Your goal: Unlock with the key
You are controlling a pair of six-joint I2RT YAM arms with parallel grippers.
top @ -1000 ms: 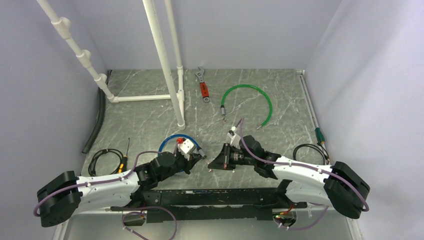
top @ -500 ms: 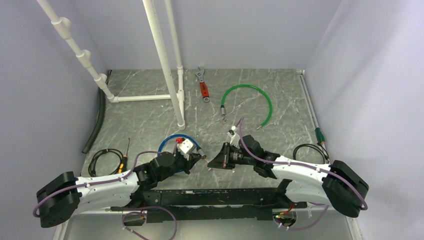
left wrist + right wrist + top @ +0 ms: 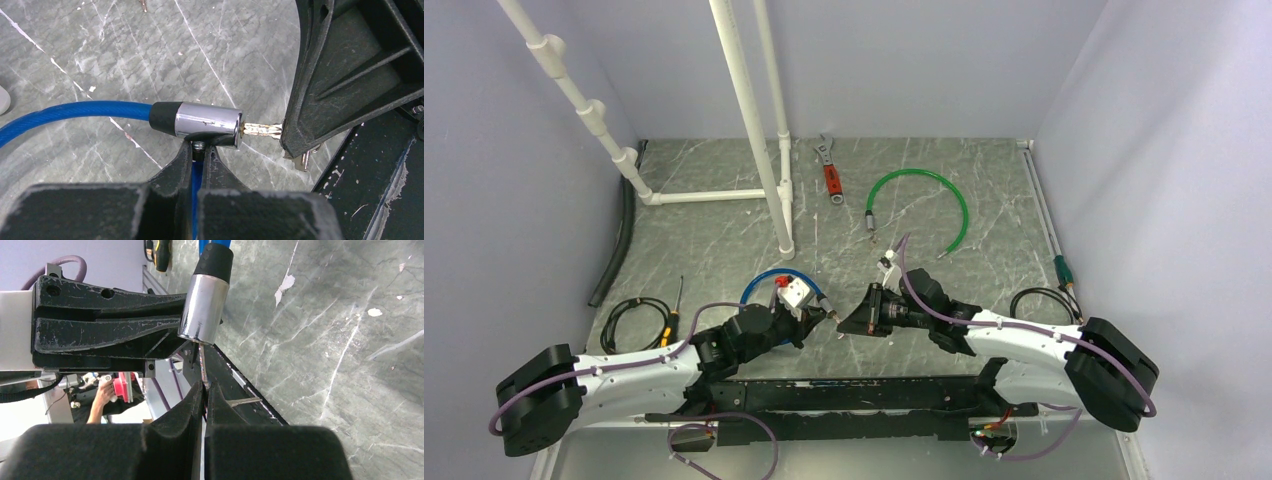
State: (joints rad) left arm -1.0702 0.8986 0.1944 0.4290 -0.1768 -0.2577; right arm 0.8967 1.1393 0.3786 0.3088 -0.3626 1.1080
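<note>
Right claw clamped on key | key tip inside lock cylinder (left claw pinching it)

Lit brightly and evenly from overhead in the top view, with only faint, soft shadows beside the white pipes on the marbled table. Rendered that whole frame sharp, with little bending at the edges. Caught hard glare streaks along the chrome lock cylinder in both wrist views (the crispest thing in either). Blurred the left gripper heavily at the frame bottom, and the right gripper likewise. Washed out to white at the lower left of the right wrist view.
</note>
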